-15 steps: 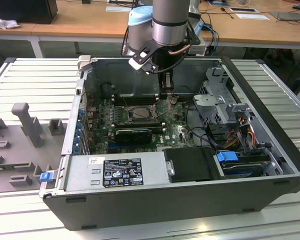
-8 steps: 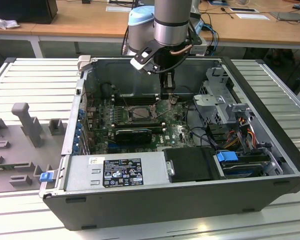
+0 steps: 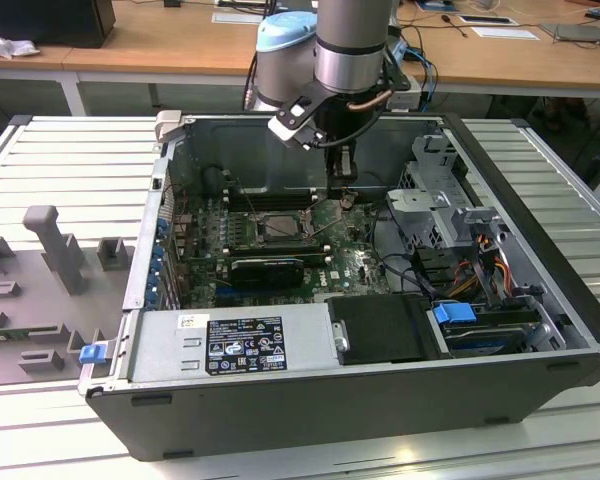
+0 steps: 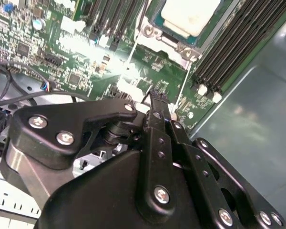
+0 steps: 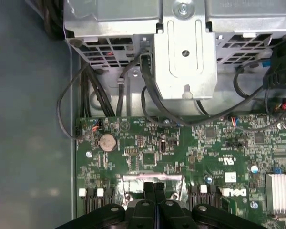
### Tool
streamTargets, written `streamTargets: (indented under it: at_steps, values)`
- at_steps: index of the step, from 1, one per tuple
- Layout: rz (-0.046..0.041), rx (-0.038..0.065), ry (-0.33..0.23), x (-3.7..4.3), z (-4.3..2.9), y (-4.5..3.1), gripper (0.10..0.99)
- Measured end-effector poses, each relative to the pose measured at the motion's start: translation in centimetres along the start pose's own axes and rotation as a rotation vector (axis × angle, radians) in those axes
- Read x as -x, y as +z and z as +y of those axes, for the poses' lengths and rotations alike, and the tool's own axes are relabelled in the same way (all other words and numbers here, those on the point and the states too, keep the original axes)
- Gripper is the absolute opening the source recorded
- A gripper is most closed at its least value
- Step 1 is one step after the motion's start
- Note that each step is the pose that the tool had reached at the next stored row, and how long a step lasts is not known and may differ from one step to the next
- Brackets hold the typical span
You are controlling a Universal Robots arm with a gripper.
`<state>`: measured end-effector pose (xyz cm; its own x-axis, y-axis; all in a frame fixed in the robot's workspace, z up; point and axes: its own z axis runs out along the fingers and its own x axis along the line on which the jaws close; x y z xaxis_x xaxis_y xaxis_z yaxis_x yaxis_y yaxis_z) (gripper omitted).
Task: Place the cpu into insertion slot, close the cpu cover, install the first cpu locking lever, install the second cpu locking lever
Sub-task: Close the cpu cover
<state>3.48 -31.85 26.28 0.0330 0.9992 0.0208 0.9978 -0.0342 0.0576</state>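
Exterior view sits high and well back, looking steeply down into the open black computer case (image 3: 380, 400) on the grey slatted metal table (image 3: 70, 160). The grey robot arm (image 3: 355, 50) hangs in from the frame's upper centre. Both wrist cameras ride close above the green circuit board (image 3: 352, 268) (image 4: 86, 62) (image 5: 190, 152). The first wrist view faces almost straight down past the black gripper (image 5: 154, 185) toward the silver metal drive cage (image 5: 186, 57) (image 3: 425, 195). The second wrist view looks slantwise over the gripper (image 4: 155, 98) linkage at the long black memory slots (image 4: 238, 43) (image 3: 270, 200). All three share that board.
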Motion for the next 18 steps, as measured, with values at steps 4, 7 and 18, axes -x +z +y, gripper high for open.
streamTargets:
  at_steps: [4, 7, 18]
  values:
    - [-0.0002, 0.000, 0.000, -0.04, 1.47, 0.46, 0.106]
    - [-0.0002, 0.000, 0.000, -0.05, 1.90, 0.65, 0.106]
    - [-0.0001, 0.000, 0.000, -0.05, 2.62, 1.90, 0.106]
